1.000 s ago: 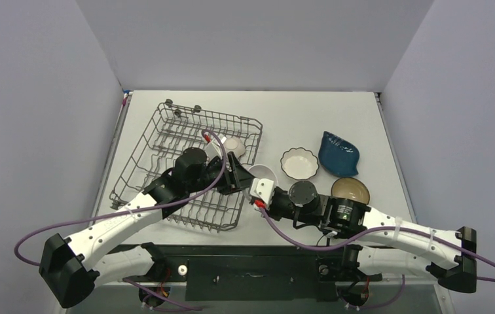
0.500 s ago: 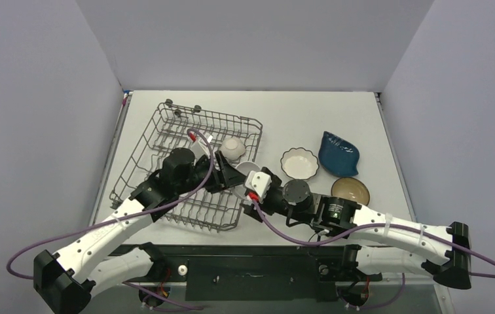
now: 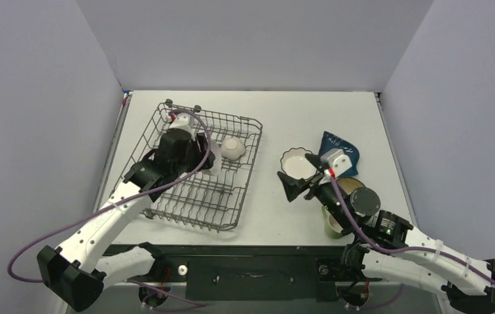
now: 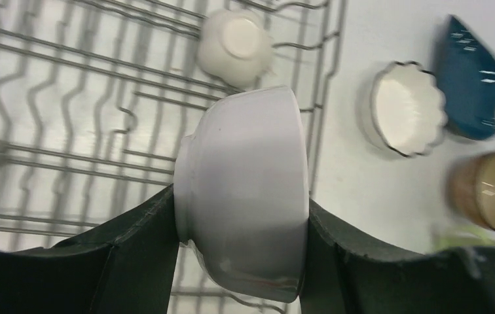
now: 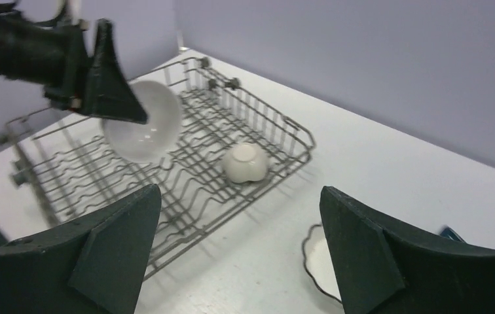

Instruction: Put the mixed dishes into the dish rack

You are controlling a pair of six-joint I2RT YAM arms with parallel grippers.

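Now | plain white bowl: smooth, footed, tipped sideways | left pincer grips

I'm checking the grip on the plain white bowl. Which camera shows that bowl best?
The left wrist view: the plain white bowl fills the frame, pinched in the left claw above the dish rack. The right wrist view shows it smaller, inside facing the camera. The top view mostly hides it beneath that claw.

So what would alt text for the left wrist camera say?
The left gripper holds a plain white bowl on its side over the wire dish rack, where a small white dish lies upside down. A scalloped bowl, blue dish and brown bowl sit on the table.
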